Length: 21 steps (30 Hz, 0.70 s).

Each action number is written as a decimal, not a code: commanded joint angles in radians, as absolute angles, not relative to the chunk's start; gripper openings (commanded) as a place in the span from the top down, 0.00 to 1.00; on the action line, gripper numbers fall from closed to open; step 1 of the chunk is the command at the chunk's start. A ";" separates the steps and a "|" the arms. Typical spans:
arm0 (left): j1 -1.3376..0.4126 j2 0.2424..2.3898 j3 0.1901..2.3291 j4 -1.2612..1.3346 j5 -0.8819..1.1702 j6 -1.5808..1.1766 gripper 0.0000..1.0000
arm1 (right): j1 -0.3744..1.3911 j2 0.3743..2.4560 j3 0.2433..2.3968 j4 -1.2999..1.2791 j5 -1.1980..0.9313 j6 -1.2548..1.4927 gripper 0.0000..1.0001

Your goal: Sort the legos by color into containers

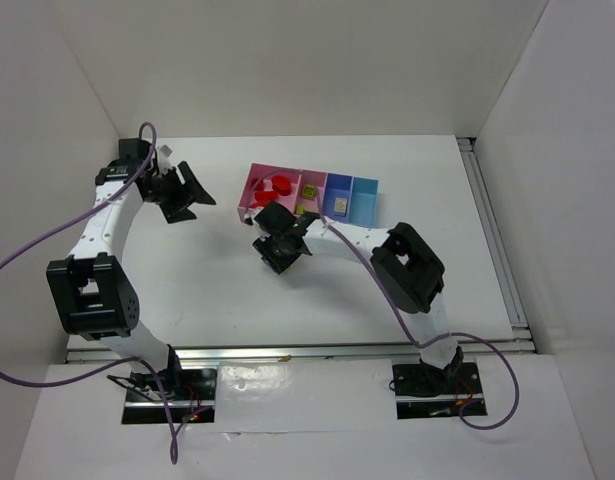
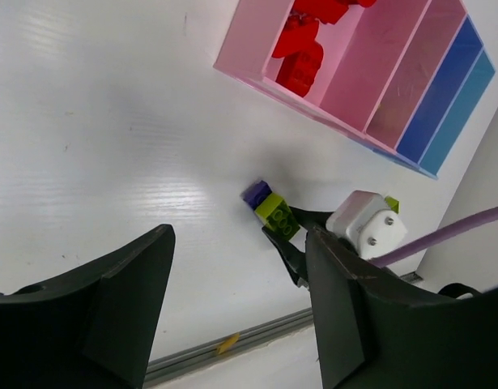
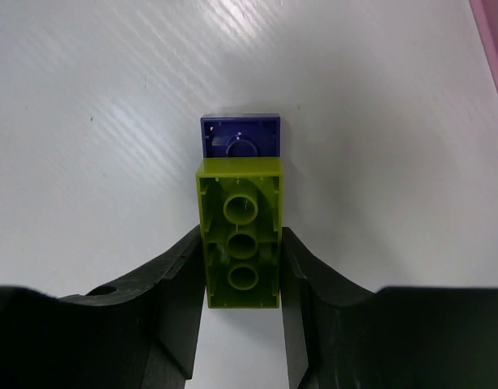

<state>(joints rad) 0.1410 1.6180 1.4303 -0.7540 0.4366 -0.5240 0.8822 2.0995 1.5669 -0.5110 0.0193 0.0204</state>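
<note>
One yellow-green lego [image 3: 240,207] is pinched in the downturned right hand [image 3: 241,243]; the left hand [image 2: 239,239] hovers, spread wide.

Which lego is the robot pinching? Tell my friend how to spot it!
Look at the row of pink and blue bins. Just in front of it, the right gripper pinches a yellow-green brick. Only it has a small purple brick touching its end.

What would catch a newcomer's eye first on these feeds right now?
The right gripper clamps a yellow-green brick, a purple brick touching its far end, just near-side of the bins. Next comes the heap of red bricks in the wide pink bin, with the left gripper open off to its left.
</note>
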 commanded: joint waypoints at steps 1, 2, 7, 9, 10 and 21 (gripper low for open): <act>0.147 1.575 1.413 -0.741 0.502 -0.479 0.23 | 0.853 1.897 1.508 -0.460 0.005 0.073 0.77; 0.147 1.565 1.399 -0.741 0.524 -0.465 0.22 | 0.841 1.858 1.488 -0.448 -0.014 0.084 0.77; 0.095 1.578 1.351 -0.694 0.760 -0.434 0.22 | 0.769 1.642 1.340 -0.394 -0.139 0.152 0.77; 0.025 1.592 1.342 -0.670 0.791 -0.466 0.22 | 0.758 1.573 1.319 -0.394 -0.161 0.163 0.77; -0.003 1.604 1.333 -0.661 0.781 -0.486 0.22 | 0.758 1.560 1.319 -0.394 -0.173 0.163 0.77; -0.204 1.654 1.247 -0.368 0.818 -0.819 0.16 | 0.736 1.525 1.312 -0.443 -0.173 0.183 0.77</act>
<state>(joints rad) -0.2047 1.6363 1.2671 -0.5064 0.7567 -0.6872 0.7319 1.5322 1.3186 -0.4583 -0.1497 0.1715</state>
